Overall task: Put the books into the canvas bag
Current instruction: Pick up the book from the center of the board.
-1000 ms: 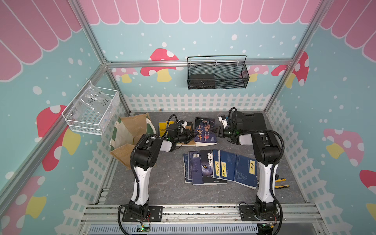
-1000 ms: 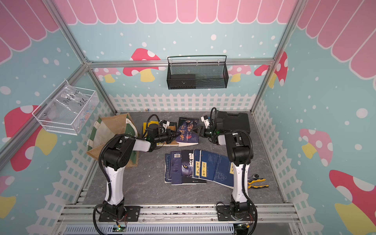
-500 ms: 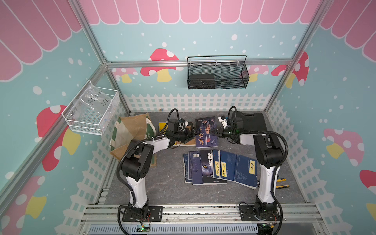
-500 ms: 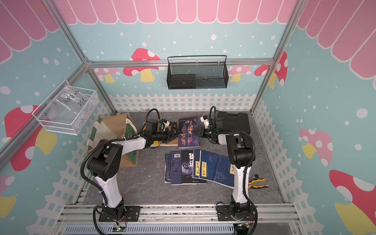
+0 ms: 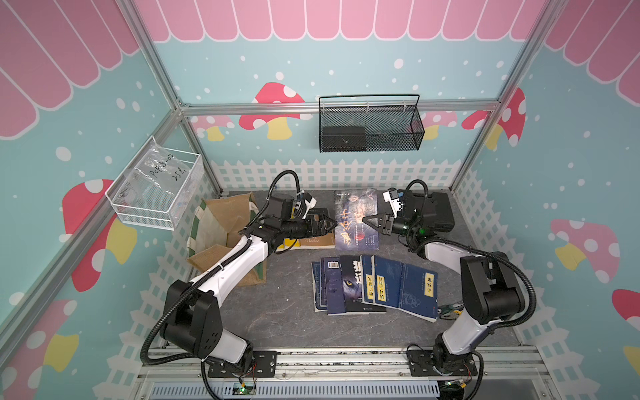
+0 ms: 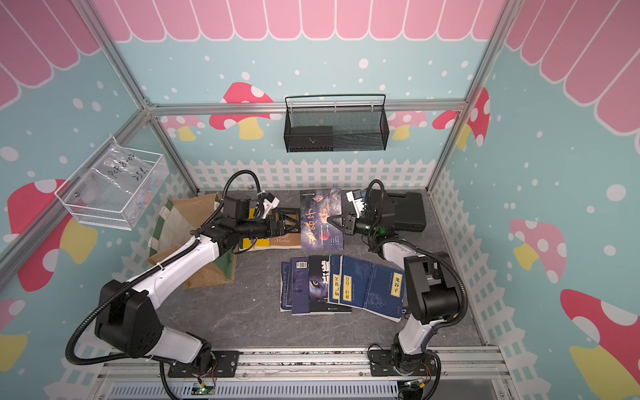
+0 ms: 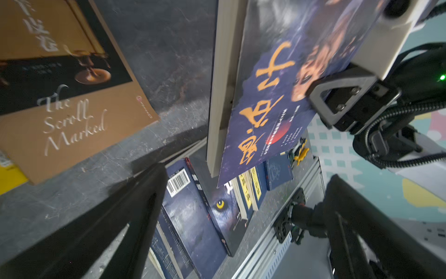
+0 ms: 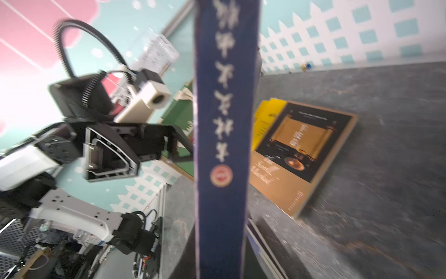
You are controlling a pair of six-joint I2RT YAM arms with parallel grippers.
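Item: purple paperback [image 5: 354,207], orange title, aloft. My left gripper [image 5: 333,223] just released it, fingers wide apart; my right gripper [image 5: 365,219] now clamps its spine edge. The canvas bag [image 5: 225,216] lies beside my left arm, book not yet in.

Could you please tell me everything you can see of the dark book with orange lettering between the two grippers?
The book is a paperback with a dark blue-purple cover, large orange characters and a face. Its spine is blue with white characters and a round red seal; the pages look cream. The right gripper, shut on its spine side, holds it cover-up above the table. The open left gripper is at the opposite edge; contact is unclear.
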